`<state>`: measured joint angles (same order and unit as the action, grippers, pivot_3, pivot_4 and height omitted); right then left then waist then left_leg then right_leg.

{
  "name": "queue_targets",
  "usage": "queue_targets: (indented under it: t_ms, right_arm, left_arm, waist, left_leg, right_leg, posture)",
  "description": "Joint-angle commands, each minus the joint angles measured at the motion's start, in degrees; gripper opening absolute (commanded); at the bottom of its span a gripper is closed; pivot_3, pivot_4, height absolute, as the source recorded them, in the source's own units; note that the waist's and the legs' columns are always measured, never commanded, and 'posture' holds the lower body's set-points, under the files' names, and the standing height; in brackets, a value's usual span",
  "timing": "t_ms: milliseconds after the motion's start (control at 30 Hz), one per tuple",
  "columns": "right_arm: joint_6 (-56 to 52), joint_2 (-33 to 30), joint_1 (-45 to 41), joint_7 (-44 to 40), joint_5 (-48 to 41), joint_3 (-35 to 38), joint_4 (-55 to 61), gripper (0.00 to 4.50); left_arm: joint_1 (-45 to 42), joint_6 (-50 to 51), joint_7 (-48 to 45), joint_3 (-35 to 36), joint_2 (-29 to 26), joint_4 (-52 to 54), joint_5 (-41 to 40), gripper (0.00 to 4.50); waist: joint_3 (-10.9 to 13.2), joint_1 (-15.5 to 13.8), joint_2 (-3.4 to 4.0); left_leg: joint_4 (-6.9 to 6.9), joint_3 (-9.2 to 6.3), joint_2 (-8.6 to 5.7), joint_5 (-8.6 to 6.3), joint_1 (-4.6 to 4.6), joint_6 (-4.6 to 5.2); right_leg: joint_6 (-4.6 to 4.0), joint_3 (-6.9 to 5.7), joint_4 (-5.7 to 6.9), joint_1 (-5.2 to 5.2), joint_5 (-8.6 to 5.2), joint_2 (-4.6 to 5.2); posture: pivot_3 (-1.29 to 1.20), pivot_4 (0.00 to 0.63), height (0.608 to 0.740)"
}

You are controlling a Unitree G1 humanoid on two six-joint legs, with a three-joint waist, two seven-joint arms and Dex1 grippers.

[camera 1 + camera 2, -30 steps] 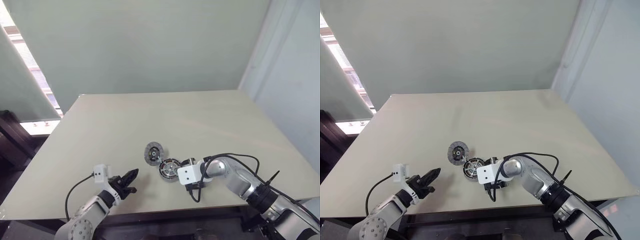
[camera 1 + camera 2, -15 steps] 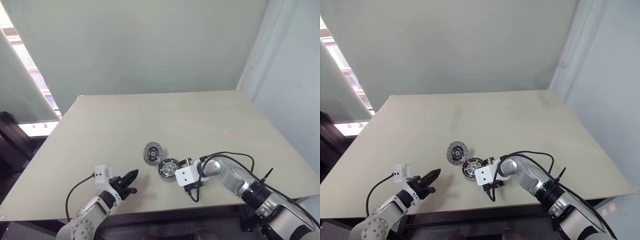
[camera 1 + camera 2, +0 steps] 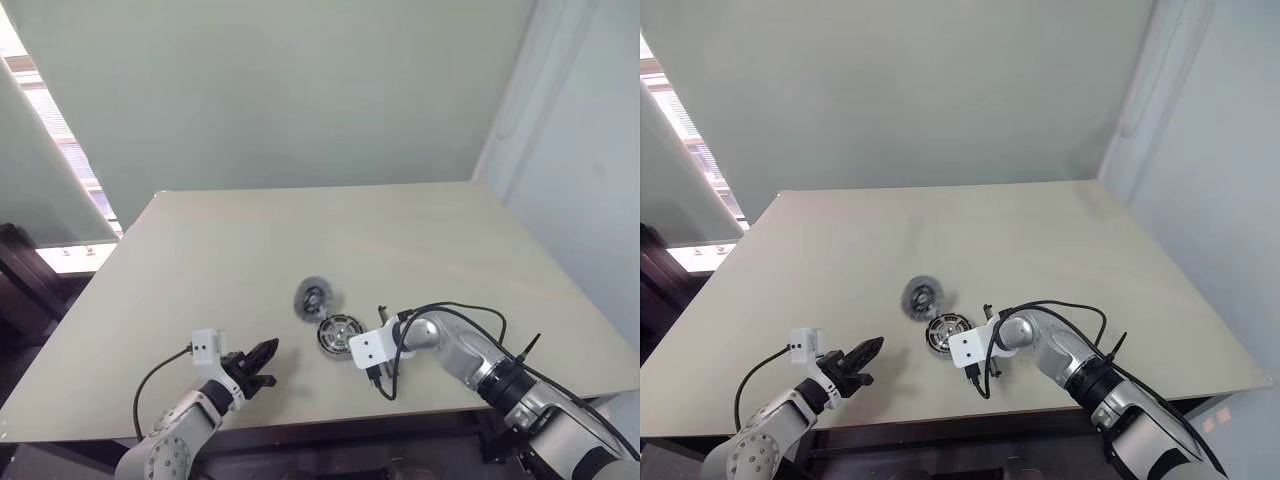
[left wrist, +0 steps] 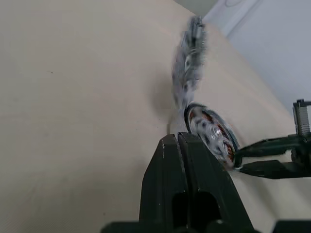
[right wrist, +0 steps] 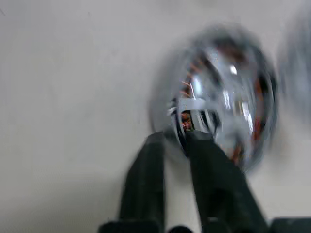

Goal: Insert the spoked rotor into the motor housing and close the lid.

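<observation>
Left eye view: the motor housing lay on the surface, the lid just beyond it.

Left wrist view: the left pincer was pressed together, holding nothing.

Right wrist view: the right pincer pinched the housing's rim, the spoked rotor seated inside.

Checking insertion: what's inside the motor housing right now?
Inside the motor housing shiny silver spokes lie over copper windings. The right gripper pinches its near rim, hiding that part.
</observation>
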<state>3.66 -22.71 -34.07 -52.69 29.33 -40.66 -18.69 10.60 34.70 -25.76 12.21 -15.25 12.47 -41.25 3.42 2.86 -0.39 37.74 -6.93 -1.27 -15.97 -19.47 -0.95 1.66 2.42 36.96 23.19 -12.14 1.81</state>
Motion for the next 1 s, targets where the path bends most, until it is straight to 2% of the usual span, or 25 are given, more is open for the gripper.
queue_targets:
  t_ms: [33,233,400,533,767,867,1000]
  right_arm:
    - [0.9,0.3,-1.4,0.8,1.0,0.6,-1.0,0.15]
    - [2.4,0.8,-2.5,0.9,1.1,0.8,-2.0,0.12]
    - [0.1,1.4,-2.0,-2.5,-0.9,1.6,2.3,0.12]
    - [-6.8,2.3,-0.2,-7.9,-4.0,2.4,8.7,0.12]
    - [-27.5,4.7,3.1,-16.6,-8.0,2.8,22.5,0.10]
    - [-35.5,6.2,3.6,-16.7,-8.2,2.4,26.0,0.10]
    - [-43.3,9.7,3.4,-12.7,-7.9,2.7,26.4,0.02]
  left_arm:
    - [-0.9,-1.0,-0.4,0.3,0.0,0.7,0.2,0.00]
    - [-1.0,-1.2,0.0,0.5,0.2,0.6,0.3,0.00]
    - [-0.6,-1.6,0.0,0.6,0.3,0.5,0.6,0.00]
    - [-0.4,-1.8,0.1,0.8,0.2,0.4,0.7,0.00]
    - [-0.3,-2.0,0.1,1.3,0.1,0.1,0.9,0.00]
    - [-0.3,-2.0,0.0,1.2,0.2,0.1,1.0,0.00]
    - [-0.5,-2.0,0.0,1.0,0.4,-0.1,1.2,0.00]
  waist:
    - [0.0,0.0,0.00]
    - [0.0,0.0,0.00]
    - [0.0,0.0,0.01]
    - [0.0,0.0,0.00]
    - [0.0,0.0,0.02]
    - [0.0,0.0,0.03]
    - [0.0,0.0,0.03]
  left_leg:
    - [0.00,0.00,0.00,0.00,0.00,0.00]
    - [0.08,0.03,0.01,0.01,0.00,0.00]
    - [0.05,0.01,0.03,0.02,0.00,-0.02]
    - [-0.03,-0.02,0.01,0.01,-0.06,-0.02]
    - [-0.25,-0.07,-0.04,-0.01,-0.13,-0.02]
    - [-0.27,-0.07,-0.03,0.00,-0.13,-0.03]
    - [-0.24,-0.08,-0.01,0.01,-0.11,-0.05]
  right_leg:
    - [-0.02,0.00,0.00,0.00,0.01,0.00]
    - [-0.03,0.00,0.00,-0.02,0.02,0.00]
    - [-0.04,-0.01,0.02,0.01,0.03,-0.03]
    - [-0.04,-0.01,0.01,0.07,0.03,-0.02]
    - [0.02,-0.04,-0.11,0.16,0.06,0.04]
    - [0.02,-0.05,-0.11,0.19,0.06,0.04]
    - [0.01,-0.08,-0.07,0.19,0.06,0.03]
  posture:
    - [0.00,0.000,0.740]
    - [0.00,0.000,0.740]
    - [0.00,0.000,0.740]
    - [0.00,0.000,0.740]
    - [0.00,0.000,0.740]
    - [0.00,0.000,0.740]
    - [0.00,0.000,0.740]
